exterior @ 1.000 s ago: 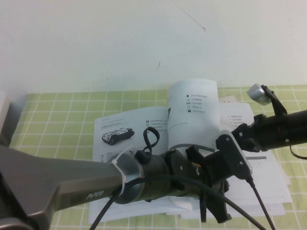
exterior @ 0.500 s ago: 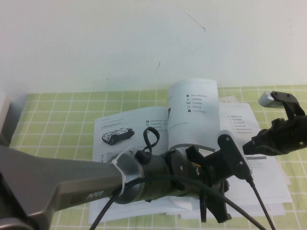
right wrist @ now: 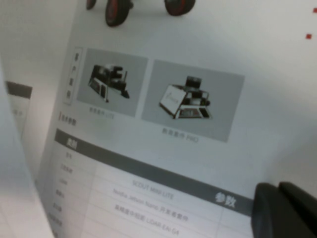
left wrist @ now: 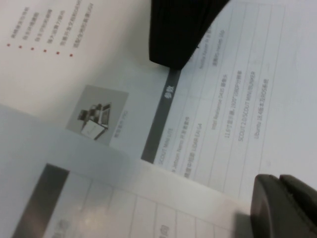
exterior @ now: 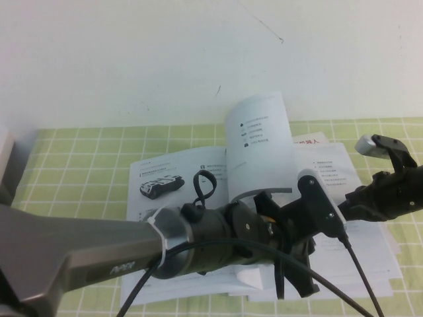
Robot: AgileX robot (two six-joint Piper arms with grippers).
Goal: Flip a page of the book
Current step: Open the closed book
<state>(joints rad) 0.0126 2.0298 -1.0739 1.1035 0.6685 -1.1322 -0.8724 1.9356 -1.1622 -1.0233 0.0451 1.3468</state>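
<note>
**Lifting a Page Near the Spine**

Standing up from the middle of the book [exterior: 178, 181], the page [exterior: 259, 142] is a thin glossy white sheet that curls upward and leans slightly left, showing a short column of small dark icons and text on the face turned toward us. We see the book lying open and flat on a green checked tablecloth [exterior: 79, 158]; its left leaf carries a black-and-white photo of a tracked robot, and its right leaf carries small printed lines. In the right wrist view the leaf below shows two grey-backed vehicle photos, a dark grey bar and a pale table.

Around the book, we note green cloth open on the left and along the far edge up to the white wall [exterior: 132, 59]. Our left arm fills the near side and crosses the left leaf of the book.

Our left gripper [exterior: 301, 231] sits over the near part of the right leaf, at the foot of the raised page; we cannot tell how its fingers stand. Our right gripper [exterior: 396, 181] hangs over the right edge of the book, fingers pressed together on nothing, apart from the page.
</note>
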